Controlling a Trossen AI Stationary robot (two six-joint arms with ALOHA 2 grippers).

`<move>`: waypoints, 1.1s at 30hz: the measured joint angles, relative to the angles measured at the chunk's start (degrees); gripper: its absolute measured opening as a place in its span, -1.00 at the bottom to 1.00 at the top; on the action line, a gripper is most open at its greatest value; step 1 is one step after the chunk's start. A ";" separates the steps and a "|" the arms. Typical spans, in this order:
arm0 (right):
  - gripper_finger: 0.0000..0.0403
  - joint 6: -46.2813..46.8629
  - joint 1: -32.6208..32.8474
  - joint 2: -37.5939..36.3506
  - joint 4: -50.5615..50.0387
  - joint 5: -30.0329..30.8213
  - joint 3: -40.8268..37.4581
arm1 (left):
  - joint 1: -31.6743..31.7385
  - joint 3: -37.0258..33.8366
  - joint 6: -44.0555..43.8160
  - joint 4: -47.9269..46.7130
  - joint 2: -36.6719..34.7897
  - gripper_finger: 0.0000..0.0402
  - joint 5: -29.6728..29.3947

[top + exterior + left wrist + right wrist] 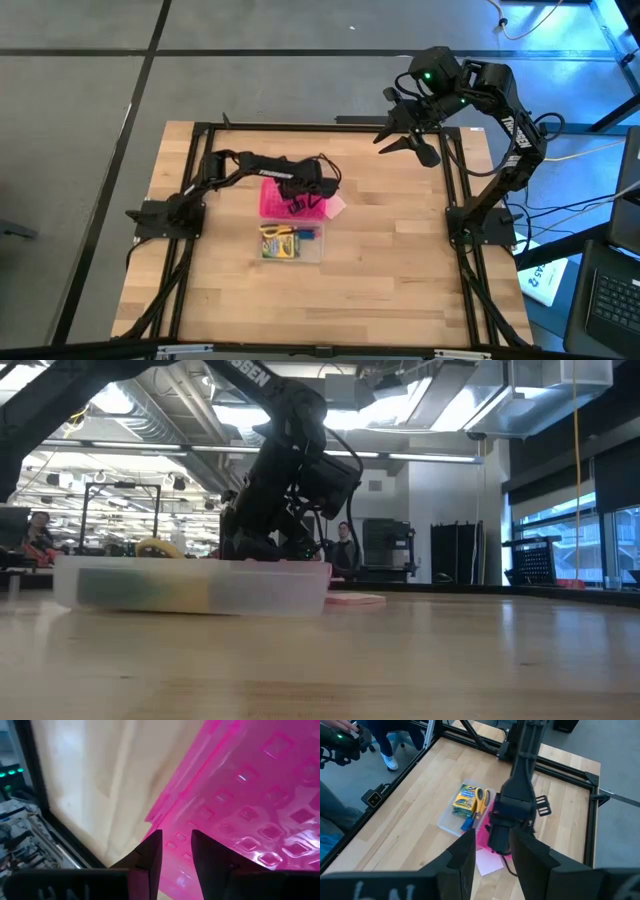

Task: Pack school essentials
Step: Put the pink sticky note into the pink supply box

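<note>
A bright pink dotted lid [272, 195] lies opened out on the far side of its clear half [292, 245]. The clear half holds the yellow-green crayon box [463, 800], the yellow-handled scissors [480, 800] and a small blue piece [468, 822]. A pale pink square pad [335, 206] lies flat on the table beside the lid. My left gripper [300, 203] is down at the lid, partly open. My right gripper [405, 140] hangs high over the far right of the table, slightly open and empty. No pens or pencils can be made out. My left gripper has nothing between its two fingers [150, 857]; pink plastic shows in the narrow gap. The fingers come from above, slanting in from the table's left. The lid slopes away past the fingers; whether it is off the table cannot be told.
A black frame [455, 200] runs round the wooden table top and carries both arm bases. Bare wood lies near the front edge and to the right of the box. People show in the room beyond the table.
</note>
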 joint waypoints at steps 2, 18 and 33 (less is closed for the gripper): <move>-0.39 0.00 -0.01 0.00 0.00 -0.01 0.00 | 0.65 0.00 -0.03 -0.14 0.00 -0.51 -0.65; -0.39 0.00 0.00 0.01 0.35 -0.01 0.00 | -10.55 0.07 -11.97 -3.24 -21.41 -0.51 1.80; -0.39 2.64 0.02 0.02 5.50 -1.41 0.02 | -29.77 0.07 -30.87 -2.51 -33.20 -0.51 -9.42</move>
